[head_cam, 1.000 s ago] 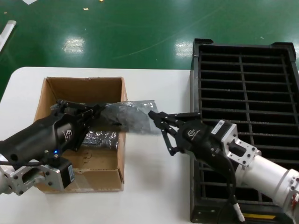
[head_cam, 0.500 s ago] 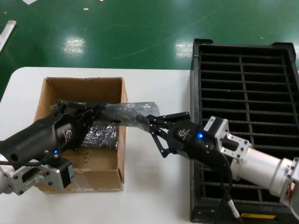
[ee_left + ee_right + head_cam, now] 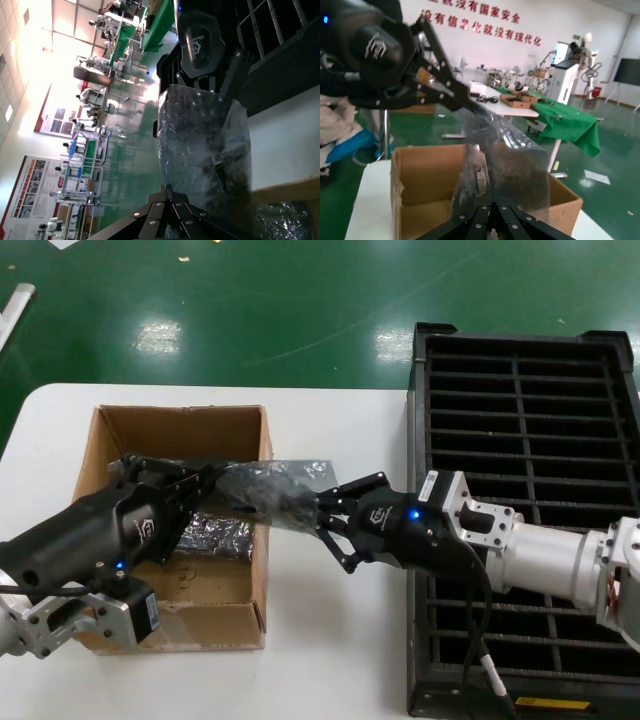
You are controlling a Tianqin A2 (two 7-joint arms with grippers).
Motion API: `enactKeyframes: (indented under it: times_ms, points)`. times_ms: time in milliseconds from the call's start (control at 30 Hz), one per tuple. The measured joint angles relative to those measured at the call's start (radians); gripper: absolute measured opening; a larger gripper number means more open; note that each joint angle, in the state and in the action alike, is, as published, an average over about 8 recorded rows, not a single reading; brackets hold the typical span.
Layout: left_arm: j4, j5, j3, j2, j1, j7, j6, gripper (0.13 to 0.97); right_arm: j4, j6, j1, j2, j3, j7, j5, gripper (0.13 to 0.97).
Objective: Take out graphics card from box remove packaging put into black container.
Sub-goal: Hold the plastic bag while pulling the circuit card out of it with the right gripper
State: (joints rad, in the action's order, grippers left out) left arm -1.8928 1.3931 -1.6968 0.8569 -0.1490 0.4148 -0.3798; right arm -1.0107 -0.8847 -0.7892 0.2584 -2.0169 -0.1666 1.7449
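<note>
The anti-static bag (image 3: 275,488) hangs stretched between the two grippers above the right wall of the cardboard box (image 3: 180,435), one end over the box's interior and the other out past the wall over the white table (image 3: 340,640). The left gripper (image 3: 207,477) reaches across the box from the near-left, its fingers closed on the bag's left end — the right wrist view shows its dark fingers (image 3: 451,95) pinching the top edge of the plastic. The right gripper (image 3: 325,512) comes in from the black slotted tray (image 3: 420,420) side and is clamped on the bag's right end; in its own wrist view the fingertips meet at the bag's lower edge. Through the translucent plastic no graphics card shows inside the bag, off the table and above the box's rim. A second crinkled silvery bag (image 3: 215,535) lies on the box floor.
</note>
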Motion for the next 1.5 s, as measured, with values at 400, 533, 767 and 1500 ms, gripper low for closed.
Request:
enactKeyframes:
  times_ms: [400, 533, 767, 1500]
  points:
    - [0.0, 0.0, 0.0, 0.0, 0.0, 0.0, 0.0, 0.138, 0.106, -0.068, -0.056, -0.016, -0.011, -0.054, -0.017, 0.141]
    - [0.0, 0.0, 0.0, 0.0, 0.0, 0.0, 0.0, 0.138, 0.107, -0.087, -0.058, -0.013, -0.013, -0.055, -0.019, 0.174]
    - [0.0, 0.0, 0.0, 0.0, 0.0, 0.0, 0.0, 0.138, 0.101, -0.112, -0.06, -0.011, -0.015, -0.046, -0.021, 0.239]
    - [0.0, 0.0, 0.0, 0.0, 0.0, 0.0, 0.0, 0.138, 0.172, -0.071, -0.074, -0.089, 0.022, -0.051, -0.002, 0.331]
